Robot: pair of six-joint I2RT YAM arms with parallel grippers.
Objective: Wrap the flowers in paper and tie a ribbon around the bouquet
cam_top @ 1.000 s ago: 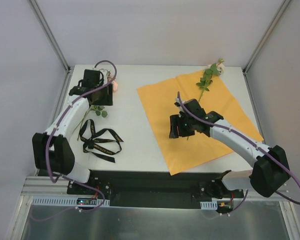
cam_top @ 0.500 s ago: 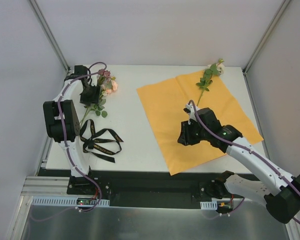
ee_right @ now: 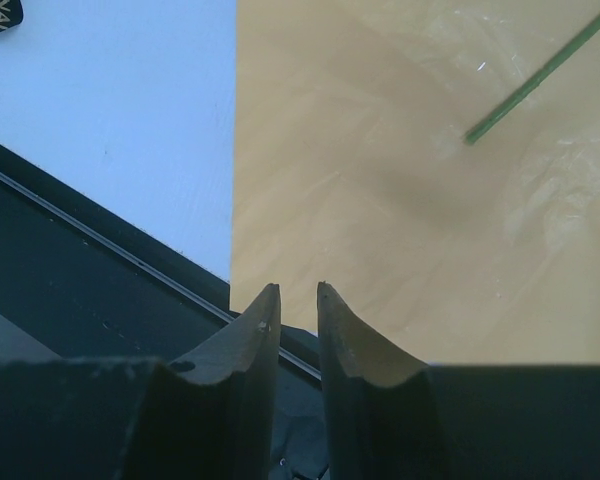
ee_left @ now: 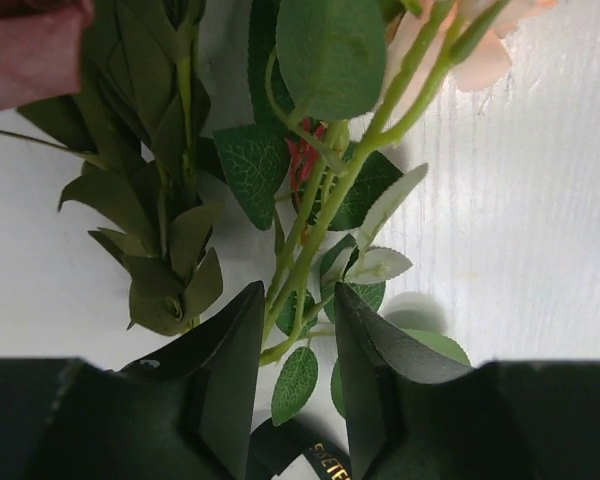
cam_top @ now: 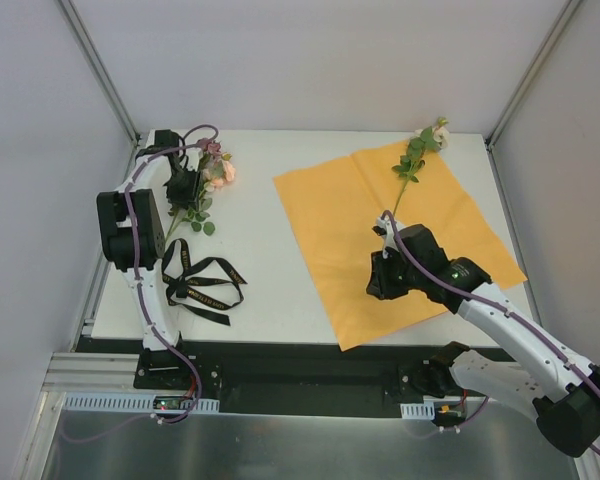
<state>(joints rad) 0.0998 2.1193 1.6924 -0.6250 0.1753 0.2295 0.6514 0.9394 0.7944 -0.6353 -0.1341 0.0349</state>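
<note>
Top: left gripper point(cam_top: 187, 190) at the flowers point(cam_top: 215, 172), far-left on table point(cam_top: 260, 260). Ribbon point(cam_top: 195, 282) lies nearer, apart. Right gripper point(cam_top: 382, 285) over near part of paper point(cam_top: 330, 210); leafy stem point(cam_top: 415, 160) on its far corner.
Left wrist: jaws narrowly apart, straddling the flowers' point(ee_left: 305, 240) stalks; can't tell if pinched.
Right wrist: jaws slightly apart, empty, above paper's point(ee_right: 400, 230) near edge.

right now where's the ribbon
In the top view the ribbon lies on the table's left side near the front edge, just in front of the flowers and left of the paper.
</note>
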